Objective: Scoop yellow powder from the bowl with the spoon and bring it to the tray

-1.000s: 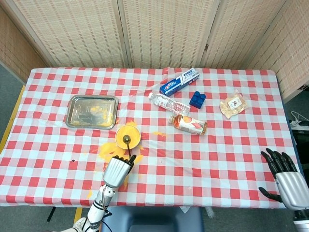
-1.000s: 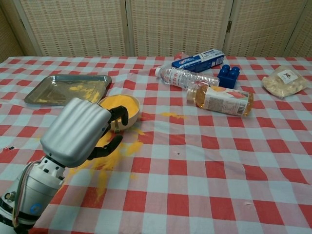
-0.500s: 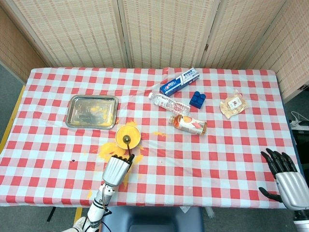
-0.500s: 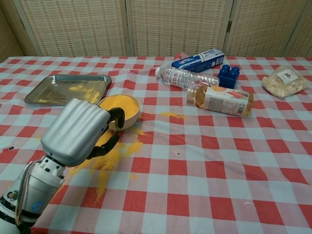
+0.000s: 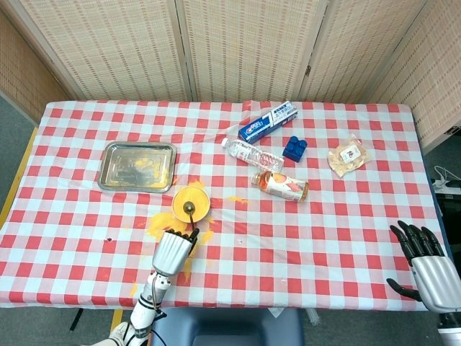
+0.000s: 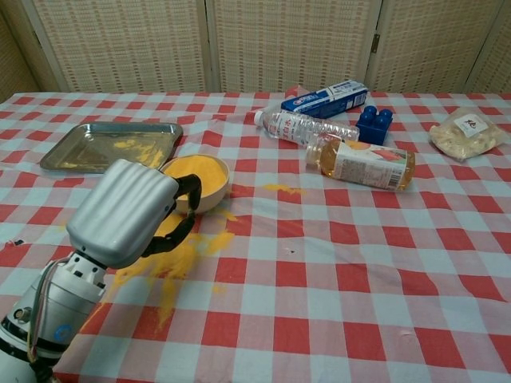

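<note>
Two hands are seen: the left hand (image 5: pixel 173 251) is apparently curled around a thin metal spoon (image 5: pixel 189 213) dipped in the yellow-powder bowl (image 5: pixel 191 203) beside the steel tray (image 5: pixel 137 166); the right hand (image 5: pixel 426 265) is held spread, empty.

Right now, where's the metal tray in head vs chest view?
Head view: tray left of centre, up-left of the bowl.
Chest view: tray far left, upper half, just left of the bowl.
Shared landmark: the bowl of yellow powder next to the tray's near right corner.
</note>
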`<state>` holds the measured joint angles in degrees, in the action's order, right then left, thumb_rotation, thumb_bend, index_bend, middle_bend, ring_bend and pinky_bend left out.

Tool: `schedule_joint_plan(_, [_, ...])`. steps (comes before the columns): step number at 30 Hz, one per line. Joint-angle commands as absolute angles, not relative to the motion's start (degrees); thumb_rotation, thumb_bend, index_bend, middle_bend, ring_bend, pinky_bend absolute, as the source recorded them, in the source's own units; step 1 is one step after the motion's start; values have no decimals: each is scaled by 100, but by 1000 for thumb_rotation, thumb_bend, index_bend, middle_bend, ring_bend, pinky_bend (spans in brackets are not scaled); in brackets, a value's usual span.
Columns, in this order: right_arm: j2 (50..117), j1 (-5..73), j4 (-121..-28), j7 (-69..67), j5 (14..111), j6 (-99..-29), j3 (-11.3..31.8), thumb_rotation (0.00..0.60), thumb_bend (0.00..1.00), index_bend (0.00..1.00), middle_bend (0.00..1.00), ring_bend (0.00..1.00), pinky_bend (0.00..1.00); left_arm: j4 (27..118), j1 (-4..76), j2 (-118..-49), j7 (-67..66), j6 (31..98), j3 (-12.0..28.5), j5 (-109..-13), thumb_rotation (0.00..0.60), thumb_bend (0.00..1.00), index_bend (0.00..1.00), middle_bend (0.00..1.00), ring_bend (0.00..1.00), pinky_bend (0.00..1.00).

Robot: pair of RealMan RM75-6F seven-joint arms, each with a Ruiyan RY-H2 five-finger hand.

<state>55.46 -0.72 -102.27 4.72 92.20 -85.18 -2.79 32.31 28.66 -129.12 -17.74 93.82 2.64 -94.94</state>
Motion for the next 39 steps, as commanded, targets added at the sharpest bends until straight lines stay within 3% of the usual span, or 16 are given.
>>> schedule_joint_plan(1, [5545, -67, -10229, 470, 9209, -8505, -276, 600, 66, 0, 0, 0, 0, 3214, 2874, -12912, -1739, 9369, 286, -9474, 600, 389, 547, 1000, 1000, 1000])
schedule_joint_plan(31, [5573, -58, -10256, 612, 9090, -8448, -240, 600, 66, 0, 0, 0, 0, 3277, 2914, -12865, -1685, 9339, 299, -9471, 600, 424, 592, 1000, 1000, 1000])
schedule_joint_plan(39, [5563, -59, -10259, 601, 9090, -8446, -242, 600, 66, 0, 0, 0, 0, 3365, 2917, -12818, -1719, 9404, 267, -9528, 600, 525, 623, 1000, 1000, 1000])
